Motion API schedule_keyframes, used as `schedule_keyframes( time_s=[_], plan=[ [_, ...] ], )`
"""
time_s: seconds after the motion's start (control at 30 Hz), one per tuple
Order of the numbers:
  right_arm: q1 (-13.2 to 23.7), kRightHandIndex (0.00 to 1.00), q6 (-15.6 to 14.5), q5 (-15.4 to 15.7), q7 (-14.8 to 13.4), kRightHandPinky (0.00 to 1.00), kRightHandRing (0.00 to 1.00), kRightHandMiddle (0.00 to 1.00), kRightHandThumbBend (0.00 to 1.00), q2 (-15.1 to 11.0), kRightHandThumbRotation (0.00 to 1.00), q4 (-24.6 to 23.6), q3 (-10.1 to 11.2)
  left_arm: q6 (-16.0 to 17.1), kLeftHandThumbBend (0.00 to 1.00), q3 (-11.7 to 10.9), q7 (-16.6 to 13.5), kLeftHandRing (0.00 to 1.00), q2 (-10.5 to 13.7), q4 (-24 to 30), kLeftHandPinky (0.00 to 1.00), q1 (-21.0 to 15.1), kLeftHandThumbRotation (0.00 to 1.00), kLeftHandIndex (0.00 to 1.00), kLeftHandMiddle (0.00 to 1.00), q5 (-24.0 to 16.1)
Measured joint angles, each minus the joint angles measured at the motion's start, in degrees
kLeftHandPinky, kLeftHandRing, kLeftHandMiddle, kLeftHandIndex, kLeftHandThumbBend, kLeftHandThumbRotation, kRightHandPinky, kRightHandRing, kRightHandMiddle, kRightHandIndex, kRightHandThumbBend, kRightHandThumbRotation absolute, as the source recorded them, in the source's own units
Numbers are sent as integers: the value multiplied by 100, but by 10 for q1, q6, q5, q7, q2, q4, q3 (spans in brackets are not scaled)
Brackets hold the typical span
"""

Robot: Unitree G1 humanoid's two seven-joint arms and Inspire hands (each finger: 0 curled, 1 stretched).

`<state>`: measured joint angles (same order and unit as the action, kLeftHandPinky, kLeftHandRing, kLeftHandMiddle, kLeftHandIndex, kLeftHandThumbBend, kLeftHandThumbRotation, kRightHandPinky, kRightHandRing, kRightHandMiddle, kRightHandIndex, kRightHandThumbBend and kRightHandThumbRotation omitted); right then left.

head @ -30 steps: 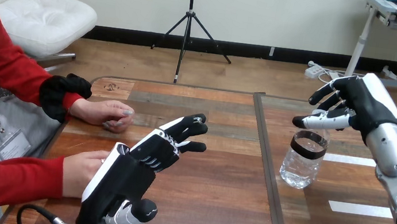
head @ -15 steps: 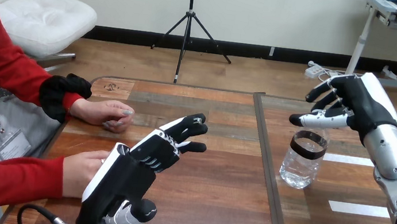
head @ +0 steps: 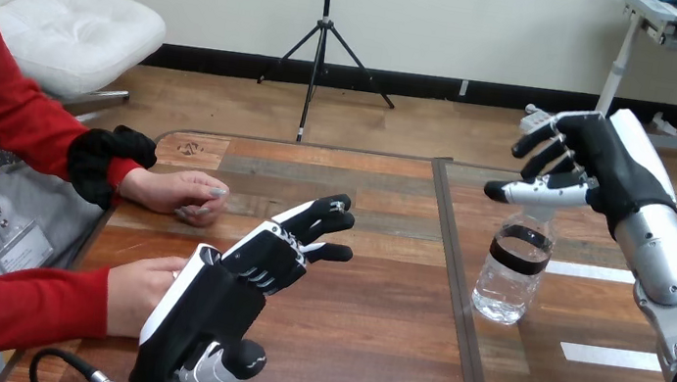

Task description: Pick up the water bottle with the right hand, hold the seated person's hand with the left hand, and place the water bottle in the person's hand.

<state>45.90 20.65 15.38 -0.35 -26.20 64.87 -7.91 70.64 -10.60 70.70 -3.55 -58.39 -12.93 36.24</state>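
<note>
Head view: right hand (head: pixel 603 163) partly closed over the water bottle (head: pixel 510 273), left hand (head: pixel 220 296) open, empty

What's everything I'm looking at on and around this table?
Table: one, brown wood.
Water bottle: one, clear with black band, standing right of the table's seam.
Tape strips: two, white, table's right part.
Person's hands: two, table's left; far one resting on it, near one by the near edge.
Left robot hand: one, black and white, open, beside the person's near hand.
Right robot hand: one, black and white, partly closed, over the bottle's top.
</note>
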Motion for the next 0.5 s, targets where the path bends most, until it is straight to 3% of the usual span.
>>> schedule_keyframes(
  time_s=[0.5],
  plan=[
    [-25,49,0,-10,7,30,36,45,84,1,0,-64,1,-3,98,-1,2,89,0,0,79,0,78,85,91,0]
  ],
)
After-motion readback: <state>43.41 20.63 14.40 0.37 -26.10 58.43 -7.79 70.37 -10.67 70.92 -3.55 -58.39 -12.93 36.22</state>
